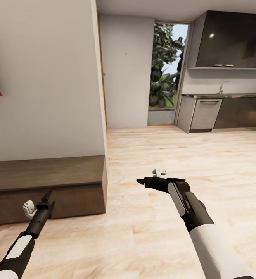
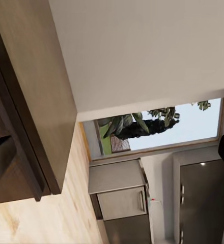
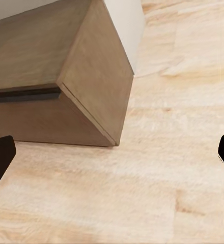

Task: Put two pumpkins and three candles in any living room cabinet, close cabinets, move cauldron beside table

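The cabinet (image 1: 46,182) is a long, low dark-brown unit against the white wall at the lower left, and its front looks shut along the part I see. My left gripper (image 1: 48,192) hovers just in front of its right end, open and empty; the left wrist view looks past the cabinet's side (image 2: 35,91). My right gripper (image 1: 140,181) hangs over bare floor to the cabinet's right, pointing at its corner (image 3: 86,96). It is open and empty, with its fingertips (image 3: 0,155) wide apart. Pumpkins, candles, cauldron and table are out of view.
Pale wood floor (image 1: 163,155) stretches ahead and right toward a kitchen with dark upper cupboards (image 1: 232,38) and a counter (image 1: 225,95). A glass door with plants (image 1: 165,73) is at the back. A wall corner (image 1: 101,97) juts out above the cabinet's end.
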You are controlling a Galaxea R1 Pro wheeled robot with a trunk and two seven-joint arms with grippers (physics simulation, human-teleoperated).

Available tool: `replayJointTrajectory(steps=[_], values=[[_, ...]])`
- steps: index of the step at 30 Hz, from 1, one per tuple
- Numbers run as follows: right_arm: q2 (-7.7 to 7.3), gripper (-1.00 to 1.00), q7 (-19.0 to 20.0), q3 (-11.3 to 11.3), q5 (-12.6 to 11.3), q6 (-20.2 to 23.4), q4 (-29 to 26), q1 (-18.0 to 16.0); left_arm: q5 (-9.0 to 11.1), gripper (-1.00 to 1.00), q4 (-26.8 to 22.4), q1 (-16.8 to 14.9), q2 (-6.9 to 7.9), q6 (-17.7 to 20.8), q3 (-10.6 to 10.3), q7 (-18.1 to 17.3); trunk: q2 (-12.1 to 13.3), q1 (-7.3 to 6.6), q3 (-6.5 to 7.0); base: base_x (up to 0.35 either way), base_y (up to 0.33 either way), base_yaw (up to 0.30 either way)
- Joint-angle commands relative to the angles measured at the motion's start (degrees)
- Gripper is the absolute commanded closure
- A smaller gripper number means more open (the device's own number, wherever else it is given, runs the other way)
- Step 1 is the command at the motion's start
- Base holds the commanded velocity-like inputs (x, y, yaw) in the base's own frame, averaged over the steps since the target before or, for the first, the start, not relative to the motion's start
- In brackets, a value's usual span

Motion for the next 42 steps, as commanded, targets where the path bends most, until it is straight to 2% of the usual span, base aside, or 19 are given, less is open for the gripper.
replayJointTrajectory(steps=[1,6,16,22,31,42], values=[[0.02,-1.00,0.23,-0.05,0.18,0.22,-0.04,-0.02,0.52,-1.00,0.04,-0.04,0.00,0.58,0.08,-0.16,-0.02,0.01,-0.06,0.242,-0.166,0.000],[0.01,-1.00,0.23,-0.04,0.19,0.22,-0.04,-0.01,0.52,-1.00,0.10,-0.04,0.00,0.54,0.07,0.04,-0.02,0.01,-0.06,0.222,-0.161,0.000],[0.02,-1.00,0.23,-0.04,0.19,0.22,-0.04,-0.01,0.58,-1.00,0.31,-0.04,0.00,0.61,0.08,-0.04,-0.02,0.01,-0.06,0.031,-0.023,0.000],[0.04,-1.00,0.23,-0.04,0.19,0.22,-0.04,0.00,0.63,-1.00,0.03,-0.04,0.00,0.49,0.24,-0.34,-2.43,1.33,-1.13,0.001,0.000,0.000],[0.06,-1.00,0.23,-0.04,0.19,0.22,-0.04,0.28,0.78,-1.00,-0.19,-0.04,0.00,0.28,0.34,-0.62,-2.56,1.57,-3.13,0.000,0.000,0.000],[0.09,-1.00,0.23,-0.04,0.19,0.22,-0.04,0.46,0.53,-1.00,-2.66,-0.04,0.00,0.49,0.30,-0.62,-2.56,1.57,-3.13,0.000,0.000,0.000]])
